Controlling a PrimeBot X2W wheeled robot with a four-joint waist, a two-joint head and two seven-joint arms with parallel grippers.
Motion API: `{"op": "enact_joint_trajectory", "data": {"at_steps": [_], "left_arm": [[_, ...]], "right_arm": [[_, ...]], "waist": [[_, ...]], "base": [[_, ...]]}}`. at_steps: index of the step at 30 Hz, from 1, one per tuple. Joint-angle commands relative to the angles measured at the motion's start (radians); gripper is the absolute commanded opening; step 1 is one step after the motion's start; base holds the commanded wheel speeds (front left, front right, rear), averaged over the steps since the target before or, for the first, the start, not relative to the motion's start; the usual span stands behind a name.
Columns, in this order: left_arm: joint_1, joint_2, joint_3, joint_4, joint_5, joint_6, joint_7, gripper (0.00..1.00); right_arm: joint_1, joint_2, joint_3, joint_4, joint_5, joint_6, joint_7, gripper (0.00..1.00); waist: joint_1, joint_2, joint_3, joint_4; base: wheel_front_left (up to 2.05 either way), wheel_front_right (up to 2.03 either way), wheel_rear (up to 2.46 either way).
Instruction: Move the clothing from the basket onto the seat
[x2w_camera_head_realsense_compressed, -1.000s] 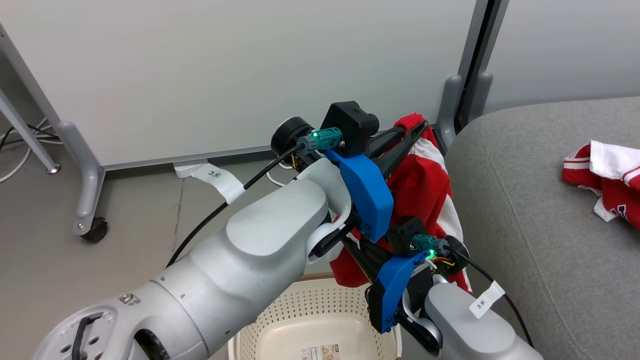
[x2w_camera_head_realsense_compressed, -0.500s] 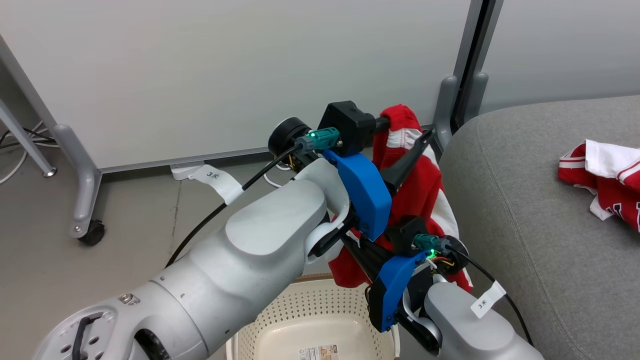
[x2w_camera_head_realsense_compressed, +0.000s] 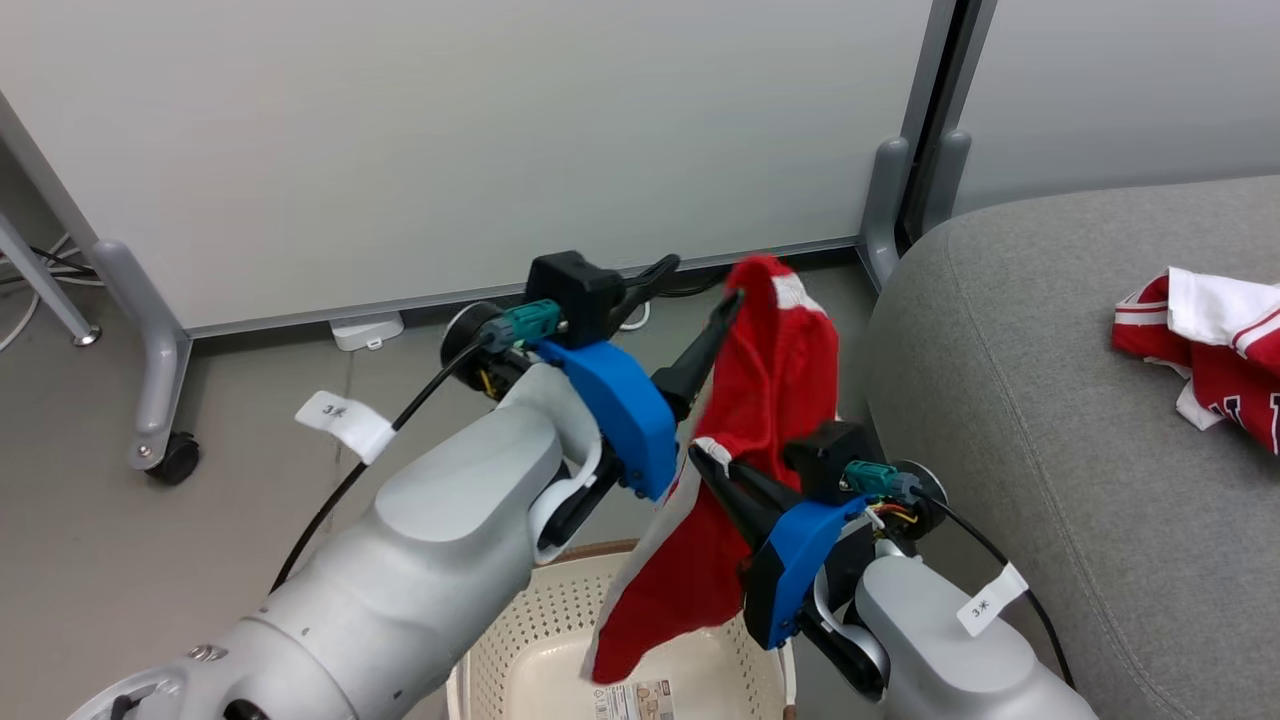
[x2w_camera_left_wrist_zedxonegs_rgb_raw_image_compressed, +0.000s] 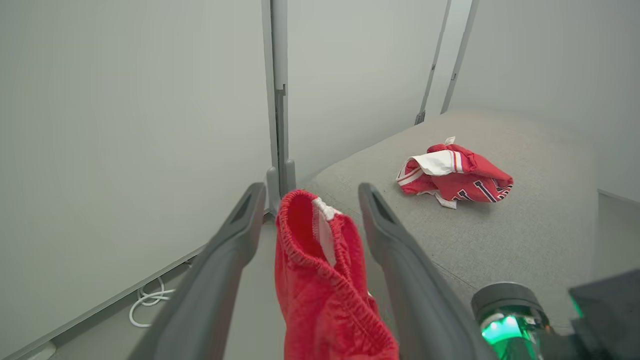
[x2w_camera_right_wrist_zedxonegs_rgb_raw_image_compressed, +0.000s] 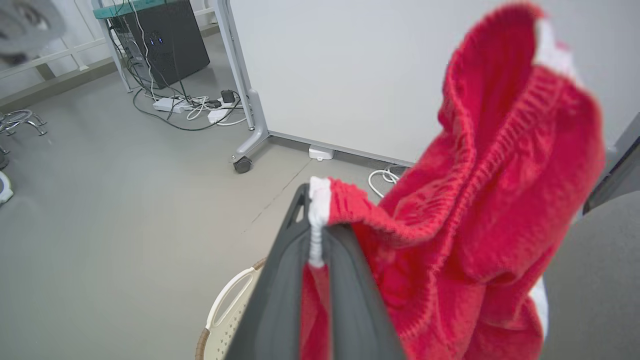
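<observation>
A red garment (x2w_camera_head_realsense_compressed: 770, 380) with white trim hangs over the cream basket (x2w_camera_head_realsense_compressed: 540, 640), its lower end dangling inside. My right gripper (x2w_camera_head_realsense_compressed: 702, 458) is shut on its white-trimmed edge, seen close in the right wrist view as the right gripper (x2w_camera_right_wrist_zedxonegs_rgb_raw_image_compressed: 313, 200) pinching the garment (x2w_camera_right_wrist_zedxonegs_rgb_raw_image_compressed: 480, 200). My left gripper (x2w_camera_head_realsense_compressed: 700, 282) is open. The garment's (x2w_camera_left_wrist_zedxonegs_rgb_raw_image_compressed: 320, 270) top fold stands between the left gripper's (x2w_camera_left_wrist_zedxonegs_rgb_raw_image_compressed: 311, 195) spread fingers, unpinched. A second red garment (x2w_camera_head_realsense_compressed: 1200, 340) with navy letters lies crumpled on the grey seat (x2w_camera_head_realsense_compressed: 1000, 400), also visible as the garment (x2w_camera_left_wrist_zedxonegs_rgb_raw_image_compressed: 455, 175) on the seat (x2w_camera_left_wrist_zedxonegs_rgb_raw_image_compressed: 500, 245).
White partition panels stand behind on grey feet with a castor (x2w_camera_head_realsense_compressed: 165, 460). A small white box (x2w_camera_head_realsense_compressed: 365, 330) lies at a panel's base. Cables and a power strip (x2w_camera_right_wrist_zedxonegs_rgb_raw_image_compressed: 195, 107) run across the floor near a black computer tower (x2w_camera_right_wrist_zedxonegs_rgb_raw_image_compressed: 160, 45). The basket's white handle (x2w_camera_right_wrist_zedxonegs_rgb_raw_image_compressed: 225, 310) sits below my right gripper.
My left gripper opened, let go of the garment's top and drew back to the left. The garment now hangs from my right gripper alone and sags lower into the basket.
</observation>
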Motion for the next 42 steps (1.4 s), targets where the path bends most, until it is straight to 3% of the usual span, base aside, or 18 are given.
{"op": "enact_joint_trajectory", "data": {"at_steps": [1, 7, 14, 19, 26, 30, 42], "left_arm": [[0.019, 0.008, 0.011, -0.002, -0.002, 0.006, -0.009, 1.0], [0.129, 0.096, 0.149, -0.109, 0.064, 0.031, -0.015, 1.0], [0.405, 0.21, 0.421, -0.374, 0.287, 0.083, -0.016, 1.0], [0.601, 0.24, 0.586, -0.504, 0.42, 0.095, -0.016, 1.0], [0.817, 0.19, 0.809, -0.626, 0.568, 0.085, -0.016, 1.0], [0.915, 0.137, 0.92, -0.662, 0.625, 0.053, -0.016, 1.0], [0.972, 0.063, 1.05, -0.642, 0.728, -0.018, -0.016, 1.0]], "right_arm": [[-0.019, -0.002, -0.007, -0.005, -0.006, 0.0, -0.008, 0.0], [-0.001, -0.002, -0.06, -0.034, -0.038, 0.0, -0.031, 0.0], [0.045, -0.002, -0.122, -0.114, -0.074, 0.0, -0.034, 0.0], [0.095, -0.002, -0.173, -0.197, -0.114, 0.0, -0.021, 0.0], [0.199, -0.002, -0.269, -0.354, -0.191, 0.0, 0.036, 0.0], [0.264, -0.002, -0.322, -0.456, -0.221, 0.0, 0.08, 0.0], [0.373, -0.002, -0.378, -0.658, -0.235, 0.0, 0.17, 0.0]], "waist": [[0.0, 0.0, 0.003, 0.0], [0.0, 0.0, 0.02, -0.002], [0.0, 0.0, 0.037, -0.017], [0.0, 0.0, 0.046, -0.029], [0.0, 0.0, 0.046, -0.065], [0.0, 0.0, 0.044, -0.1], [0.0, 0.0, 0.057, -0.234]], "base": [[0.0, 0.0, 0.0], [0.0, 0.0, 0.0], [0.0, 0.0, 0.0], [0.0, 0.0, 0.0], [0.0, 0.0, 0.0], [0.0, 0.0, 0.0], [0.0, 0.0, 0.0]]}}
